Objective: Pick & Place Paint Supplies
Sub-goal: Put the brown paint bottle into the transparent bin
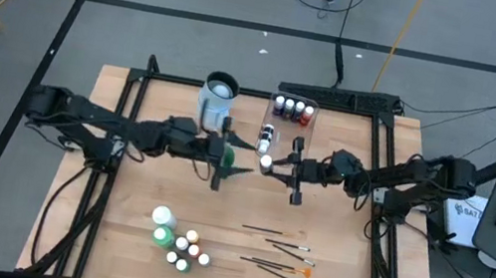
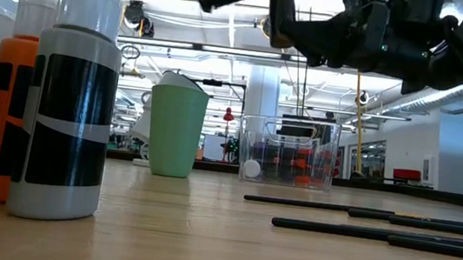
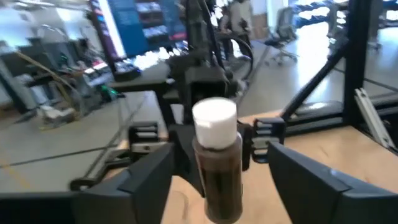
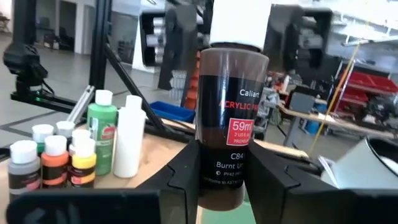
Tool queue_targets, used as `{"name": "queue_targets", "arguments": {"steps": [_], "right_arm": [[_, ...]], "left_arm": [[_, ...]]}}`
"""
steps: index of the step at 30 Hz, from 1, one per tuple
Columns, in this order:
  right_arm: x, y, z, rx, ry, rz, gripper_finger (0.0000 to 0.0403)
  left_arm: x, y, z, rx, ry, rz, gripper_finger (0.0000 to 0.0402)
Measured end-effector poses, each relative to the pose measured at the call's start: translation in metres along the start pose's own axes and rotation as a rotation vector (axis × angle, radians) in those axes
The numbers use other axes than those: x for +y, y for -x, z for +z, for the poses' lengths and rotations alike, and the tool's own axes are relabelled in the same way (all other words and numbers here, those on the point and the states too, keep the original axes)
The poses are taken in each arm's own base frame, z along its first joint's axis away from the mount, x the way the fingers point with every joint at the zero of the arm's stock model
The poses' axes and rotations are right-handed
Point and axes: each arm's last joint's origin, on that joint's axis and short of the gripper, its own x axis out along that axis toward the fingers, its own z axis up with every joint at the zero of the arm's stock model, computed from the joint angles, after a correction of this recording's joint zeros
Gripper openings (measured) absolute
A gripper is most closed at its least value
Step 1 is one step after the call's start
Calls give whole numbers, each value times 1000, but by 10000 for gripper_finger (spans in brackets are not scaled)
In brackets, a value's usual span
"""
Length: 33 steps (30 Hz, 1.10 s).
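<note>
right gripper (image 4: pixel 225 177) clamped on brown paint bottle (image 4: pixel 231 106), held aloft just beside clear tub (image 1: pixel 289 126) | left gripper (image 3: pixel 217 180) fingers apart, either side of same bottle, not gripping | remaining bottles (image 1: pixel 179 239) and brushes (image 1: pixel 278 250) well apart from tub

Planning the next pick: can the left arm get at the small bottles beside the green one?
Probably yes: the left gripper is open, and only bare table lies between it and the small bottles.

Even bright overhead light, soft shadows on table (image 1: pixel 335 224). Left wrist view blurry; bottle (image 3: pixel 216 163) soft. Low view's near bottles (image 2: pixel 67 102) slightly out of focus.
</note>
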Motion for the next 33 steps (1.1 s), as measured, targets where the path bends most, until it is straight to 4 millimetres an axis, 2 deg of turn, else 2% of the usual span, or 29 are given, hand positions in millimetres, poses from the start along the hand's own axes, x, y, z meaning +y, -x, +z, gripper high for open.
{"name": "queue_targets", "arguments": {"steps": [4,9,19,26,33], "right_arm": [[0,0,-2,8,15,3,91],[2,-1,-3,15,15,8,91],[2,-1,-3,17,20,7,91],[2,-1,-4,24,46,7,91],[3,1,-9,77,83,3,107]], "left_arm": [[2,-19,-1,15,-35,-10,292],[3,-31,-5,28,-60,-22,277],[2,-33,-2,4,-51,-47,199],[2,-33,-3,5,-65,-57,104],[4,-33,-6,25,-98,-45,101]]}}
